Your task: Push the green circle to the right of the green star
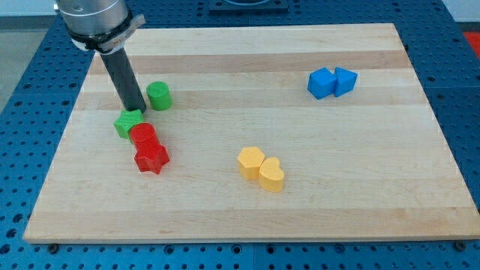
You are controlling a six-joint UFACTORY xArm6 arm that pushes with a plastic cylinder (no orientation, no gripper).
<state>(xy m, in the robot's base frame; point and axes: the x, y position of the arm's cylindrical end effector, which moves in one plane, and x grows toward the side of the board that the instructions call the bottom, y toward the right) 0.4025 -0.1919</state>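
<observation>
The green circle (159, 96) stands on the wooden board at the view's upper left. The green star (127, 123) lies just below and to the left of it. My tip (136, 110) rests between the two, at the star's upper right edge and just left of and below the circle. The rod hides no part of the star's top.
A red circle (142, 136) and a red star (151, 157) sit right below the green star, touching it. Two yellow blocks (261, 168) lie at the centre bottom. Two blue blocks (331, 82) lie at the upper right. The board's left edge (66, 135) is near.
</observation>
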